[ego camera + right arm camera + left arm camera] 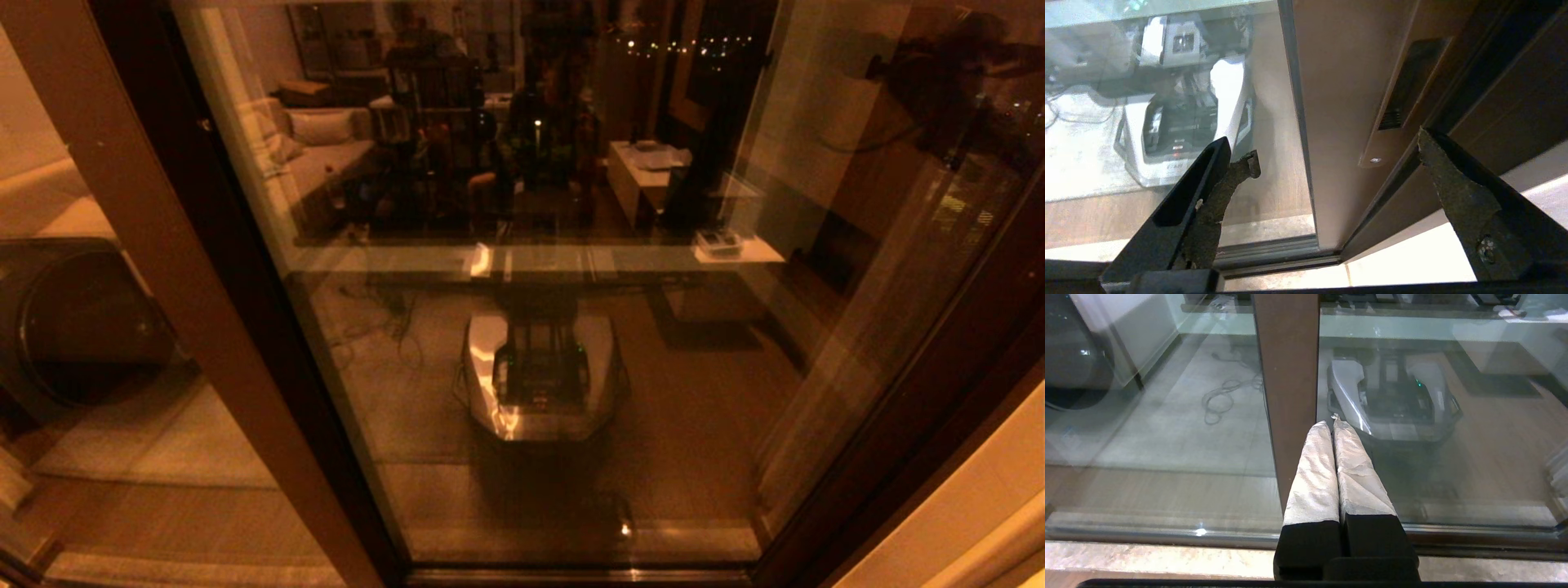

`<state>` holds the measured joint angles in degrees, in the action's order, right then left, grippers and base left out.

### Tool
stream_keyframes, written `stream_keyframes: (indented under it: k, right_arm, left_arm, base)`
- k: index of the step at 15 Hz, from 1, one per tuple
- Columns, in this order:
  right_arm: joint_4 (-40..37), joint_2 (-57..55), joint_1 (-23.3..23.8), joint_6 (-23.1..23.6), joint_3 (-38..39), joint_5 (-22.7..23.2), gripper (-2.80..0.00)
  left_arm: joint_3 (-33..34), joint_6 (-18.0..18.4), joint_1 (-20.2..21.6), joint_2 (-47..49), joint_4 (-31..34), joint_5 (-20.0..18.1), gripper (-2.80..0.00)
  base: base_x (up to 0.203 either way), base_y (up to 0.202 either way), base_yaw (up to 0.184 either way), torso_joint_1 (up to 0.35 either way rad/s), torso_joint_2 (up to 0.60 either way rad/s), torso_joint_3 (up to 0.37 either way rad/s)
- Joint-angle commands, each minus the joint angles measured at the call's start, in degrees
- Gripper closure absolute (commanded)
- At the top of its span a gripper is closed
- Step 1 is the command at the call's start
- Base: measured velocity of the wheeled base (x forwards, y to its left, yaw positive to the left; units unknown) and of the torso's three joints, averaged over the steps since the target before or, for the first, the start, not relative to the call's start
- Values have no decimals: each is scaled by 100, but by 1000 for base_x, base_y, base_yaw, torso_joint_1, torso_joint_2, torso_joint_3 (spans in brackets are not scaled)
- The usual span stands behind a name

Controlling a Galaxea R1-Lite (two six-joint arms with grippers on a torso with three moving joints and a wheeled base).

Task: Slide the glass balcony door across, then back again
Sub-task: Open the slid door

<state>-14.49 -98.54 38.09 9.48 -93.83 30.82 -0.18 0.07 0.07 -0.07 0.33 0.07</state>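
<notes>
Spread wide, the right gripper (1337,147) faces the glass balcony door (1339,81), its stile and dark handle slot (1408,81) showing between the fingers, nothing held. I judge this the approach to the first slide: next, a finger must hook that slot. Left gripper (1333,422), fingers pressed together, idles near a plain brown post (1286,355)

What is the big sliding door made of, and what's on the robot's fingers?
The glass balcony door looks like shiny glass, since it mirrors the room, in a smooth reddish-brown frame, maybe painted metal or wood. The left hand has fingers wrapped in whitish, wrinkly tape or cloth.
</notes>
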Motion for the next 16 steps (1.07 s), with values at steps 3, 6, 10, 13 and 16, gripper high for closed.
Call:
stream_keyframes:
  k: [3,6,10,13,16]
  right_arm:
    - [-1,-113,-92,19,-57,12,-280]
    - [-1,-240,-92,23,-171,11,-280]
    - [-1,-255,-188,16,-162,12,-280]
    - [19,-354,-239,19,-171,16,-280]
    - [257,-489,-259,10,-171,-13,-280]
  left_arm:
    - [1,1,1,-2,2,2,0]
    - [1,1,1,-10,2,2,0]
    - [1,1,1,-10,2,2,0]
    - [1,1,1,-6,2,2,0]
    - [1,1,1,-10,2,2,0]
  base:
    - [0,0,0,0,0,0]
    - [0,0,0,0,0,0]
    - [0,0,0,0,0,0]
    - [0,0,0,0,0,0]
    - [0,0,0,0,0,0]
